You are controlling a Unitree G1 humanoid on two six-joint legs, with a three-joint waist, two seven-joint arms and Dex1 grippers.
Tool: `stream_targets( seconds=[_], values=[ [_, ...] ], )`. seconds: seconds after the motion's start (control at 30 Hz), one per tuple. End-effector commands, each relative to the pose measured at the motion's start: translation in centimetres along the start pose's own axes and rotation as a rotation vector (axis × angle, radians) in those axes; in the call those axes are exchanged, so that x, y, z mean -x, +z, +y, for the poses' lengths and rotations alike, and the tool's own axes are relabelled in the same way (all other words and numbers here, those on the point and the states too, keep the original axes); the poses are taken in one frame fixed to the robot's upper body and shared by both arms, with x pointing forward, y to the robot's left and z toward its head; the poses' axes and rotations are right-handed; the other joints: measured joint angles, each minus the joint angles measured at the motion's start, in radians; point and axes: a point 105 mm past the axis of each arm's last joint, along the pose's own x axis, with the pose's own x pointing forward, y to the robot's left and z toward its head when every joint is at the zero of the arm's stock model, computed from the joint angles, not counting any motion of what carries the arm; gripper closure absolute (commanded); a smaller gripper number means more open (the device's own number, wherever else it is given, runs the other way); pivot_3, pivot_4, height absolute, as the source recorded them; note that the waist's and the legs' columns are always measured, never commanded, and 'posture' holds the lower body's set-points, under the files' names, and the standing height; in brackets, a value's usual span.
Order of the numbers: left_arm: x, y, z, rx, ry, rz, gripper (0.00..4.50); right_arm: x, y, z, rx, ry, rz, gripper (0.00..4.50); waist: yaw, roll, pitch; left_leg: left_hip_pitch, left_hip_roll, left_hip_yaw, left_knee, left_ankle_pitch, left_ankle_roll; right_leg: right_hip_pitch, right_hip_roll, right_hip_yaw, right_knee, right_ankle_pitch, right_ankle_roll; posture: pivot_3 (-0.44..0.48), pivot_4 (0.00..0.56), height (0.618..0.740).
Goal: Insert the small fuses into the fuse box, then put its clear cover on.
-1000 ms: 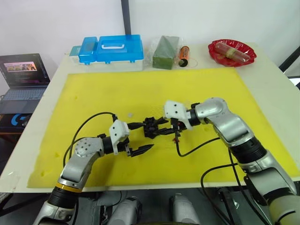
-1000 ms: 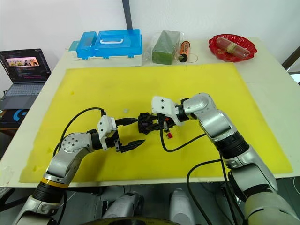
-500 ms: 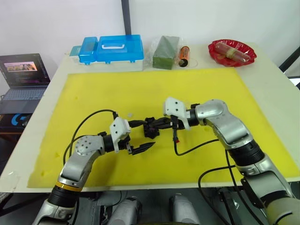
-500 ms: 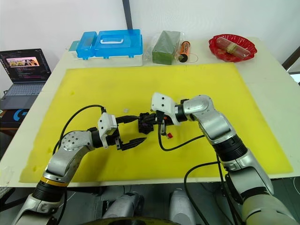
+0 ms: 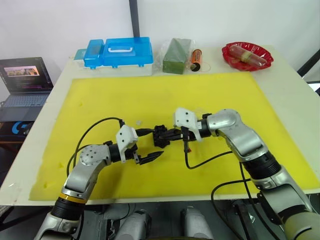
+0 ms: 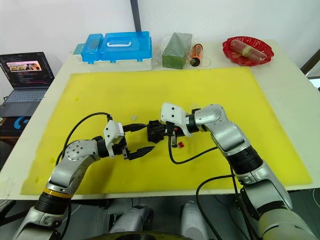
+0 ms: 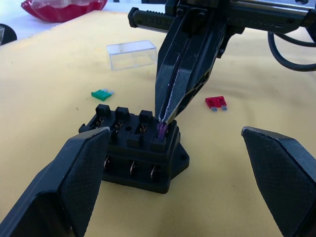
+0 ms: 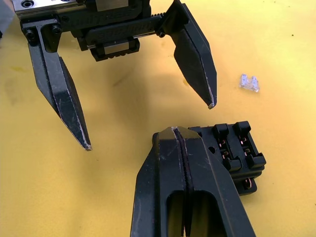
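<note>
Seating the purple fuse (image 7: 161, 130) in an end slot of the fuse box (image 7: 133, 150) mid-mat: right gripper (image 7: 163, 117) pinched shut on it; left gripper (image 8: 148, 126) spread wide around the box. Next: press straight down, release. Green fuse (image 7: 101, 95), red fuse (image 7: 216, 102), whitish fuse (image 8: 249, 83) and clear cover (image 7: 131, 54) lying loose nearby, none obstructing.

2 head views look down; 2 wrist views closely share the fuse box (image 7: 133, 148).
</note>
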Motion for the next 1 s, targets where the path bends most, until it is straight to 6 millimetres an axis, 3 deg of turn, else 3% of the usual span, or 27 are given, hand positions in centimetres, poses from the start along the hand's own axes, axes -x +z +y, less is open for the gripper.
stream_targets(
  seconds=[0.03,0.5,1.0],
  values=[
    [0.4,0.3,0.1,-0.032,0.006,-0.008,0.0,0.0,-0.4,0.1,0.011,0.0,0.018,4.49,0.0,0.0,0.0,0.0,0.0,0.0,0.0,0.0,0.0,0.0,0.0,0.0,0.0,0.0,0.0,0.0,0.15,0.74],
    [0.8,-0.7,0.2,-0.034,0.008,0.0,0.0,-0.4,-2.8,0.4,0.009,0.013,0.109,4.49,0.002,0.0,0.0,0.0,0.0,0.0,0.0,0.0,0.0,0.001,0.0,0.0,0.0,0.0,0.0,0.0,0.15,0.74],
    [0.5,-0.4,0.3,-0.038,0.015,-0.009,0.0,-0.3,-5.1,0.2,0.002,-0.003,0.172,4.49,0.004,0.0,-0.002,0.003,0.0,0.0,0.0,0.0,0.0,0.004,0.0,0.0,0.0,0.0,0.0,0.0,0.15,0.74]
  ],
)
